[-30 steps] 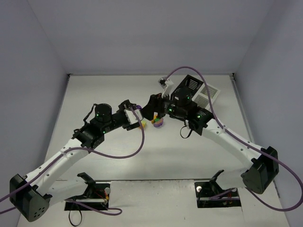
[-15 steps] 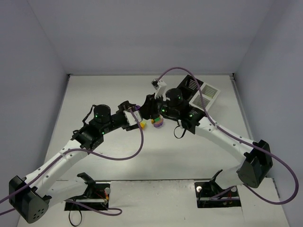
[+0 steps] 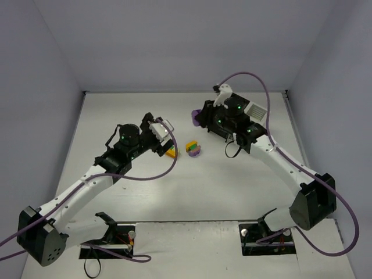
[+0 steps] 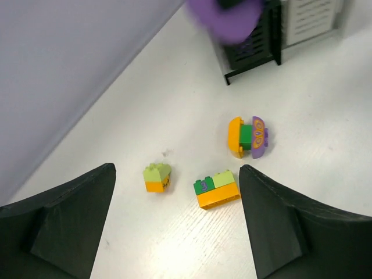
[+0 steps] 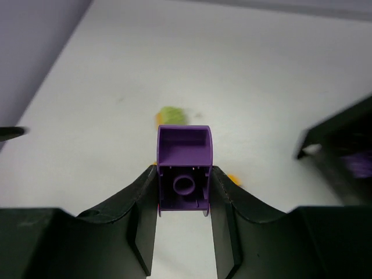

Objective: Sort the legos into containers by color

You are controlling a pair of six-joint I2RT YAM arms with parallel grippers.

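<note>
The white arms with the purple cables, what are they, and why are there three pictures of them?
They are two robot arms bolted to a table. One picture looks down from above; the other two come from a camera on each wrist. The right tool grips a purple brick, held in the air beside the black and white bins. The left tool is open and empty above three small stacked bricks in orange, green and purple, lying on the table.
</note>
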